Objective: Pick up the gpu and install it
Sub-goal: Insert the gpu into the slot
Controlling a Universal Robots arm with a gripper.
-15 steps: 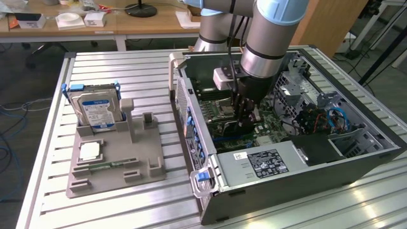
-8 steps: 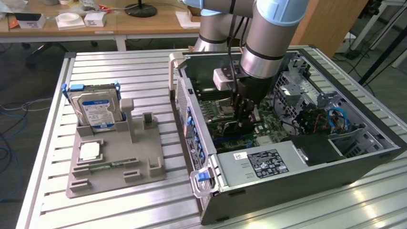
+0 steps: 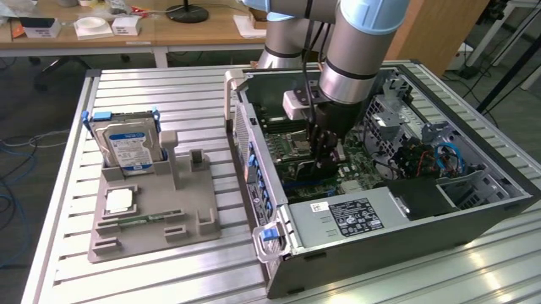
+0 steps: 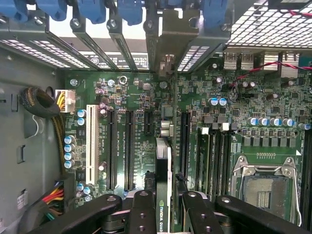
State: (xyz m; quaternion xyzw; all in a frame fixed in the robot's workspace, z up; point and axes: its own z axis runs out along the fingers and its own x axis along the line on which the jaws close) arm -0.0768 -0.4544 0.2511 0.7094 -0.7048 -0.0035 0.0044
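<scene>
The gpu (image 4: 164,190) is a thin dark card seen edge-on, with an NVIDIA label along its edge. Its silver bracket (image 4: 168,44) reaches the row of rear slot covers of the open computer case (image 3: 253,136). My gripper (image 4: 165,214) is shut on the card, one black finger (image 4: 141,209) on each side. In the exterior view my gripper (image 3: 325,161) reaches down inside the case over the green motherboard (image 3: 296,136). The card stands upright among the black expansion slots (image 4: 129,146). Whether it sits in a slot I cannot tell.
A silver hard drive (image 3: 127,145) with a blue-white label stands in a grey holder (image 3: 152,221) at the exterior view's left, with a small green memory stick (image 3: 148,220) lying on it. Inside the case are a power supply (image 3: 351,215), a CPU socket (image 4: 265,190) and cable bundles (image 4: 41,105).
</scene>
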